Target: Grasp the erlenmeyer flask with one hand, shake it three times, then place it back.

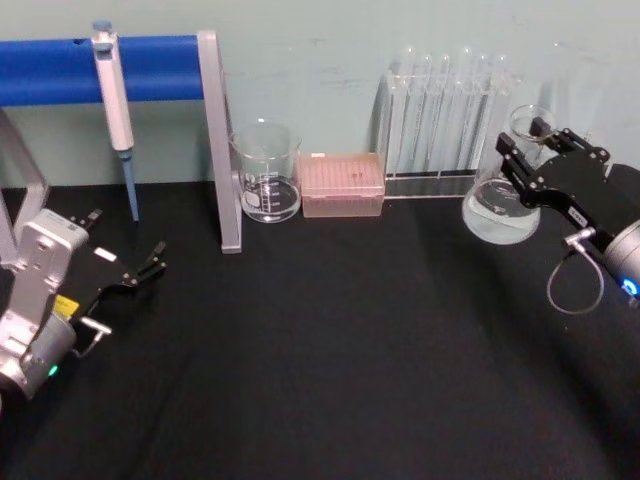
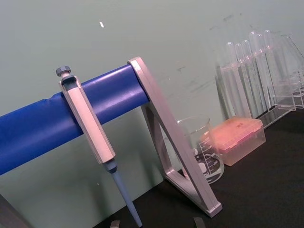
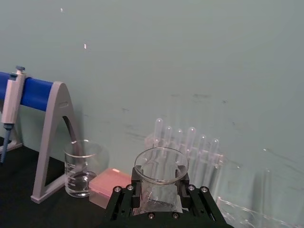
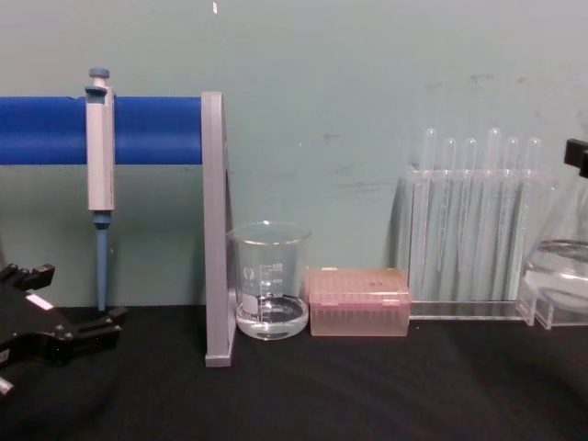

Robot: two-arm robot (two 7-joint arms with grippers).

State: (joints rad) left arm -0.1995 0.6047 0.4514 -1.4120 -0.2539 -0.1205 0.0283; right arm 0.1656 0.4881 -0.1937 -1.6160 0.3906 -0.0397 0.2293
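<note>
Upper right of the head view: one clear conical glass erlenmeyer flask [image 1: 496, 215], holding shallow clear liquid, is sitting clamped at its neck in the right black end effector [image 1: 526, 152]. One cylindrical glass beaker [image 1: 267, 172] and six clear test tubes [image 1: 440, 110] are standing behind. Lower left, the left black end effector [image 1: 125, 245] is hanging with jaws apart.

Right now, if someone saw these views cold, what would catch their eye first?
First, the right gripper, clamped on the neck of the erlenmeyer flask at the table's right rear, beside the test tube rack; clear liquid sits in the flask's base. Next, the bright blue bar at the left rear, with a pipette hanging on it. The left gripper is open at the near left.
</note>
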